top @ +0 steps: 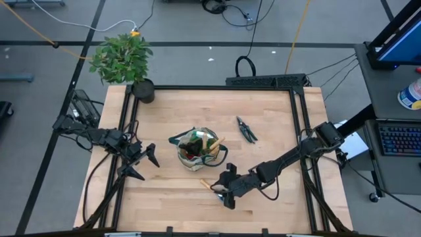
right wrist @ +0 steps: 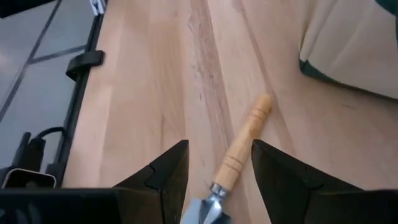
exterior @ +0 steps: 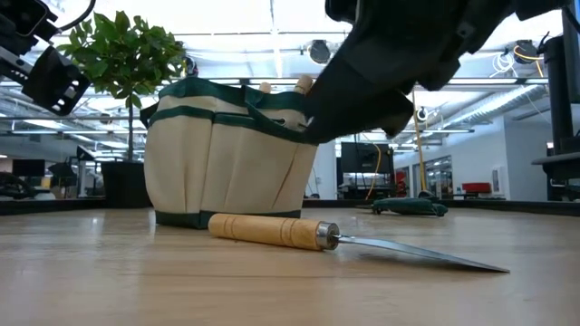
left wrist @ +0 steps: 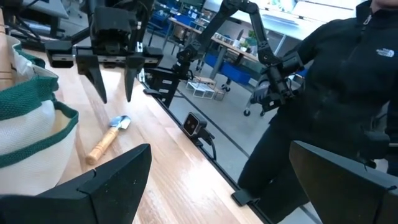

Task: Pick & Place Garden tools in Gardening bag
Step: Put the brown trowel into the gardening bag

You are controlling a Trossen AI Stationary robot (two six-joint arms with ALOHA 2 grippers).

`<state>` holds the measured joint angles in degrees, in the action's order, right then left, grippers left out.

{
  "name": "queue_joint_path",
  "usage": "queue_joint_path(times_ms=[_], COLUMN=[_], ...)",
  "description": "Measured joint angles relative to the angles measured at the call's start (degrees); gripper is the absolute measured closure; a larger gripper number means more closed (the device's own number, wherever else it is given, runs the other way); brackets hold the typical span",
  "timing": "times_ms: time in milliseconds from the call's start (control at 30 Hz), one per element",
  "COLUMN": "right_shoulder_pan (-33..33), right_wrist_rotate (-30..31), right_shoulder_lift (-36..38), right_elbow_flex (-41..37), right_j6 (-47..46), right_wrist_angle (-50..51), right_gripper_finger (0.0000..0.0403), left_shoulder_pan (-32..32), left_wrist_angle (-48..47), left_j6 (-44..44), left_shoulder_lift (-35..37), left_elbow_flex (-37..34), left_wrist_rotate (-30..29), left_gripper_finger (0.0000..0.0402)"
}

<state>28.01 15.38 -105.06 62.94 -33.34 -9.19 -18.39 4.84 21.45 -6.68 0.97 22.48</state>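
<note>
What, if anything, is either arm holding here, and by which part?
Nothing is held. The right gripper hangs open over the wooden-handled trowel, near its metal collar; the left gripper waits open left of the gardening bag.

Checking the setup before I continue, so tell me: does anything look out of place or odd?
Nothing damaged or spilled. A trowel lies flat beside the gardening bag, and pruning shears lie farther off, both not yet bagged.

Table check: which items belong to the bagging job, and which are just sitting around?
Job:
gardening bag, tools already inside
trowel on the table under the open right gripper
pruning shears

Not part of it:
potted plant
idle left gripper, open
</note>
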Motion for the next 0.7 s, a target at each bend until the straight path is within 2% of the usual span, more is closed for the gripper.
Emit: queue_joint_path(times_ms=[200, 333, 700], right_shoulder_pan=[0.16, 0.24, -0.13], right_wrist_rotate=[1.74, 2.54, 2.72], right_shoulder_lift=[-1.41, -3.06, -4.78], right_elbow_flex=[-0.01, 0.07, 0.00], right_j6=[0.03, -0.24, 1.04], right_wrist_angle=[-1.87, -7.75, -8.55], right_gripper_finger=[0.0233, 0.0230, 0.0164], left_shoulder_pan=[0.00, 0.00, 0.00], left_wrist_angle=[1.15, 1.43, 1.43], left_j6=[-0.02, 0.64, 1.79], left_shoulder_lift=[-0.01, 0.00, 0.00], left_elbow_flex=[0.00, 0.04, 0.04], left_wrist_rotate=[0.00, 0.00, 0.00], left_gripper_finger=[0.0011, 0.0011, 0.0011])
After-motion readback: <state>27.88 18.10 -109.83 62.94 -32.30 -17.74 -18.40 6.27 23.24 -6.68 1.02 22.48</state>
